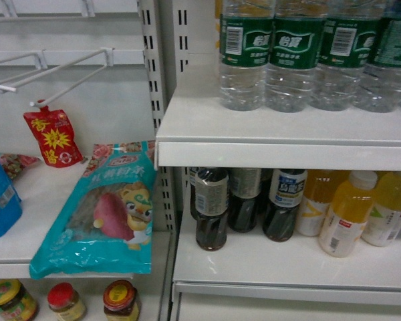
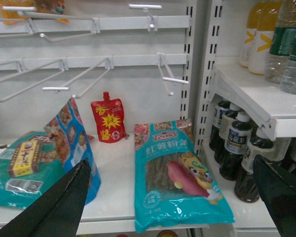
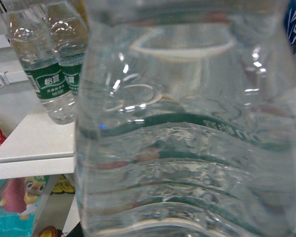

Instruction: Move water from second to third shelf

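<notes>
Water: clear ribbed plastic bottle (image 3: 187, 128) with dark green label fills the right wrist view, too close to read; right gripper's fingers hidden, grasp can't be told. Matching green-labelled bottles (image 1: 301, 53) with white barcodes stand on white shelf (image 1: 281, 134). Left gripper (image 2: 167, 197) fingers spread wide, grasping nothing, over teal snack bag (image 2: 180, 177).

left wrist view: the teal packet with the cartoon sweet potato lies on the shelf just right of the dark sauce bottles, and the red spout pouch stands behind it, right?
One slip: the left wrist view shows the teal packet lying left of the dark sauce bottles, not right. The red spout pouch does stand behind it.
</notes>
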### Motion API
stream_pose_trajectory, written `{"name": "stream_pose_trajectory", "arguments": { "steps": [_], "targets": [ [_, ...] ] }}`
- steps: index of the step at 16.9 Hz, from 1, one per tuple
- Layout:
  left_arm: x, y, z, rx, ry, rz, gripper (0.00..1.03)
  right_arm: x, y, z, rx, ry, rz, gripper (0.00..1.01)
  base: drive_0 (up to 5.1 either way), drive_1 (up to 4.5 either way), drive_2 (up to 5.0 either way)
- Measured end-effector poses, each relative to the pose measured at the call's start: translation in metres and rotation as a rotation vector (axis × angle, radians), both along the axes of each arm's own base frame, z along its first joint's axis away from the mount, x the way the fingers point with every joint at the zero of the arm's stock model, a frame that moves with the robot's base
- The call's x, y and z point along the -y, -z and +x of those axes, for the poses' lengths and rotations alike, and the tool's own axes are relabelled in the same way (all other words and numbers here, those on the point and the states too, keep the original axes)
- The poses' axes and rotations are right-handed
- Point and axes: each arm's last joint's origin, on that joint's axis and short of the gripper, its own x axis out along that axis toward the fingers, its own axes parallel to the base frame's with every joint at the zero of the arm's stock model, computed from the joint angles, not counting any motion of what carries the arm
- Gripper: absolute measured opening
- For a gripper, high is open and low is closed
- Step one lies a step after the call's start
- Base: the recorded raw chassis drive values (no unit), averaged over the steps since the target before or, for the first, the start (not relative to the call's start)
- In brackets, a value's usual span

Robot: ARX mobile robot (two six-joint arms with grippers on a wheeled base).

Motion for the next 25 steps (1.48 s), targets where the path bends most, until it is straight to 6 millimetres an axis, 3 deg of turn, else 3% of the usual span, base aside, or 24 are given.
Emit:
{"name": "stream_pose_trajectory", "arguments": {
  "steps": [14,16,18,21,25],
  "targets": [
    [0.0,0.0,0.0,0.001,-0.001,0.0,0.98,0.002,0.001,0.002,0.038,-0.041,-0.006,0.42,-0.3,0.16,0.2],
    [0.0,0.0,0.0,0.0,-0.001,0.0,0.98,0.0,-0.006,0.017,0.124,-0.177,-0.019,0.42,0.0,0.0,0.0],
    [0.0,0.0,0.0,0.001,0.0,0.0,0.98,-0.011,-0.019,0.069,0.134,-0.241,-0.054,0.42,0.0,0.0,0.0],
    [0.0,0.0,0.0,0.0,0.0,0.0,0.98,-0.004,-0.003,0.135,0.028,-0.178,-0.058,0.42,0.0,0.0,0.0],
    [0.0,0.0,0.0,0.001,0.0,0.0,0.98,-0.002,-0.002,0.153,0.015,-0.151,-0.053,0.42,0.0,0.0,0.0]
  ]
}}
